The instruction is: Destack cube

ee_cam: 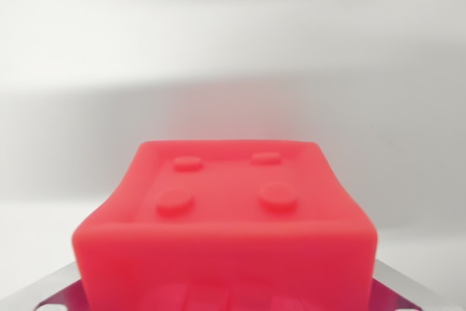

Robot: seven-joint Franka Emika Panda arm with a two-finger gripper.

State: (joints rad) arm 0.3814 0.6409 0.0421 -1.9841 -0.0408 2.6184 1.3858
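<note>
A red cube (pixel 226 216) with four round studs on its top face fills the lower middle of the wrist view, very close to the camera. It sits between the grey metal fingers (pixel 45 290) of my gripper (pixel 226 300), whose edges show only at the bottom left and bottom right corners. The fingers press against the cube's two sides, so the gripper is shut on it. The cube's underside and whatever lies below it are hidden. No other cube is in view.
Behind the cube is only a blurred white and pale grey background (pixel 233 49) with soft horizontal bands. No edges or other objects can be made out.
</note>
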